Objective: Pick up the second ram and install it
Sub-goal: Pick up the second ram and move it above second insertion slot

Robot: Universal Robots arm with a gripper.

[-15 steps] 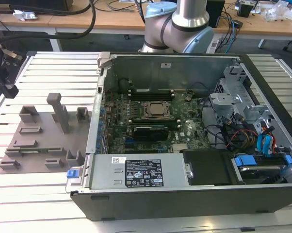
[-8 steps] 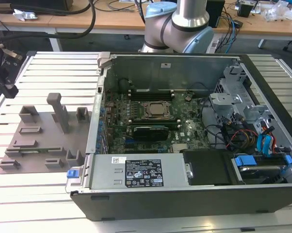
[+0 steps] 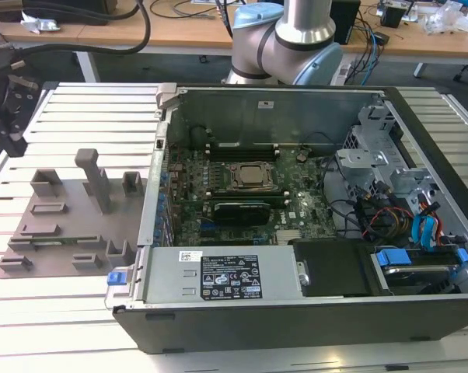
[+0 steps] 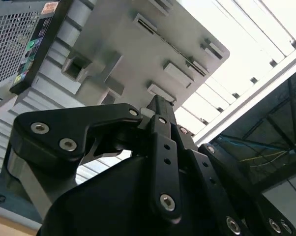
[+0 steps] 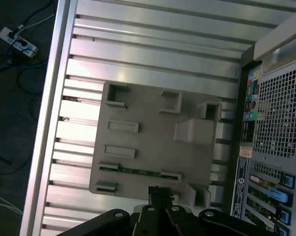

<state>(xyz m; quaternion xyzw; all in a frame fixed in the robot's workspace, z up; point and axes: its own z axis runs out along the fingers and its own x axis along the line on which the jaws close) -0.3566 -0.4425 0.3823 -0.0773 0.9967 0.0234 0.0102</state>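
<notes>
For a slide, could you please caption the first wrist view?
Gripper near a green memory stick set in the grey tray.

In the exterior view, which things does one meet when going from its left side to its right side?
grey holder tray → CPU socket inside the open computer case → blue cables

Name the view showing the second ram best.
The first wrist view: the second ram, a green strip, sits in the grey tray. The exterior and second wrist views show the tray, but the ram there is hard to tell.
</notes>
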